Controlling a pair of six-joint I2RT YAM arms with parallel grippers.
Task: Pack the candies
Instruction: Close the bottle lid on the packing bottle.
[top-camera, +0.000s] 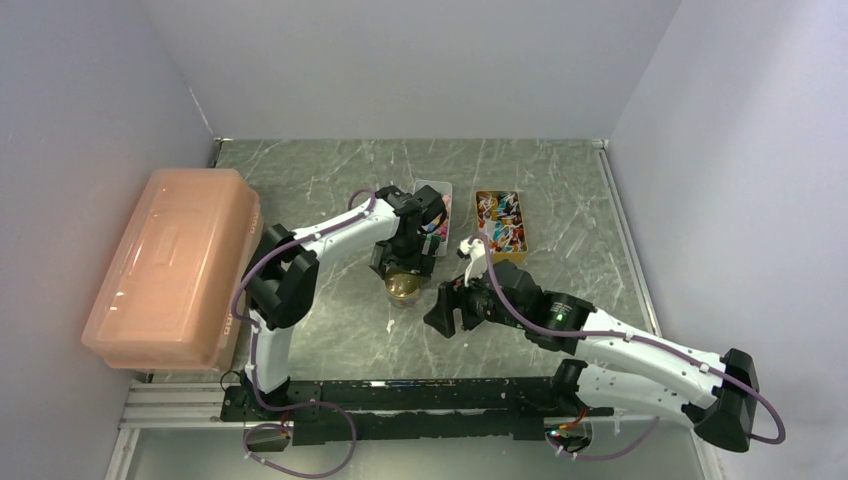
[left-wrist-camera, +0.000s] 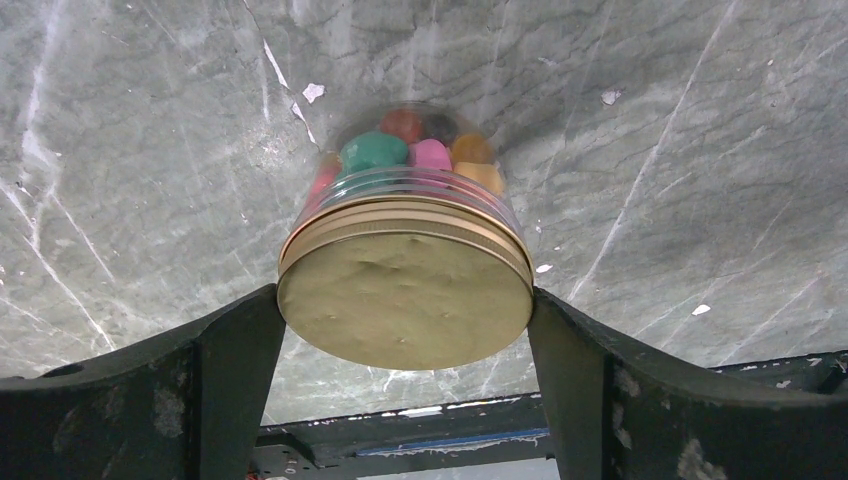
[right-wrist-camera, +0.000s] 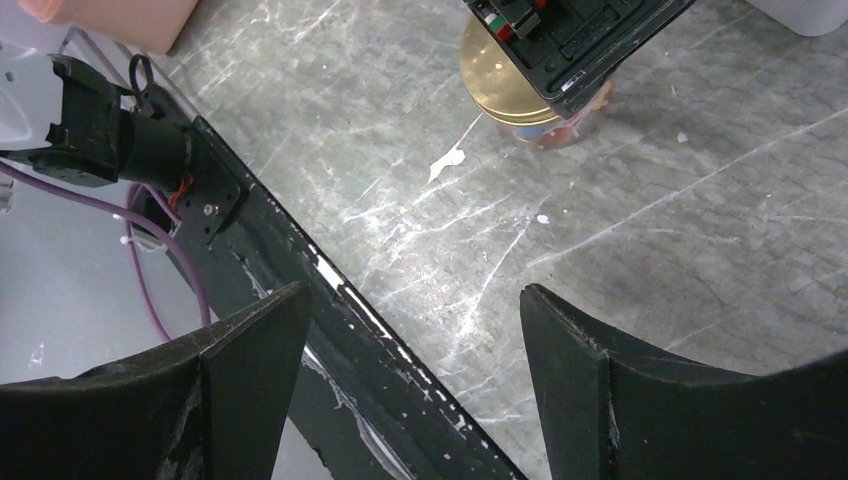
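Note:
A clear jar with a gold lid (left-wrist-camera: 405, 295) stands on the marble table, and pink, green, red and yellow candies (left-wrist-camera: 415, 150) show through its glass. My left gripper (left-wrist-camera: 405, 330) is over it, one finger touching each side of the lid. From above, the jar (top-camera: 403, 288) sits just under the left gripper (top-camera: 405, 270). My right gripper (top-camera: 440, 312) is a little to the jar's right, open with nothing between its fingers (right-wrist-camera: 250, 350). In the right wrist view the jar (right-wrist-camera: 495, 80) is partly hidden by the left gripper's body.
An orange tray (top-camera: 500, 225) of loose wrapped sweets and a white tray (top-camera: 437, 200) sit behind the jar. A large pink lidded bin (top-camera: 175, 265) stands at the left. The black base rail (right-wrist-camera: 330, 280) runs along the front edge of the table.

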